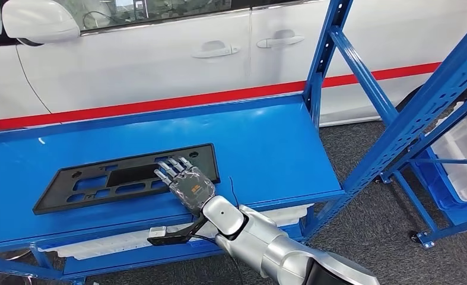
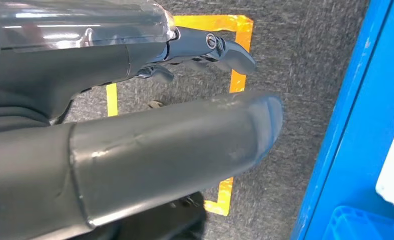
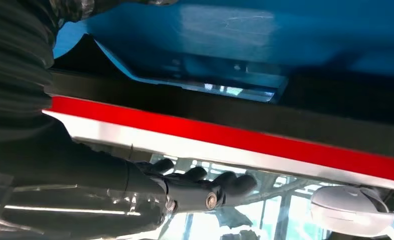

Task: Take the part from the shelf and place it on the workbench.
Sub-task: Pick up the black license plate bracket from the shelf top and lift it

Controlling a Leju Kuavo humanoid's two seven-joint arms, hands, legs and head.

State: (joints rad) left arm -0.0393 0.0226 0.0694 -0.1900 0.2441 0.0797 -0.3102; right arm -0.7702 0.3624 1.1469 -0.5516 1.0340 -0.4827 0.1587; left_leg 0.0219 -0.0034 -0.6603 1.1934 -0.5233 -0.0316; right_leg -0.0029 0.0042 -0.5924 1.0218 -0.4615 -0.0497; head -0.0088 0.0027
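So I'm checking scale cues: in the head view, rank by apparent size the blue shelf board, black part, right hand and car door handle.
1. Blue shelf board
2. Black part
3. Right hand
4. Car door handle, though it is farther from the camera, so its true size is unsure.

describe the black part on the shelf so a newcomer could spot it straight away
Start at the blue metal shelf in front of the white car. On its top surface lies a flat black rectangular plastic panel with cut-out slots, under the right robot hand. It is the one dark thing on the blue surface.
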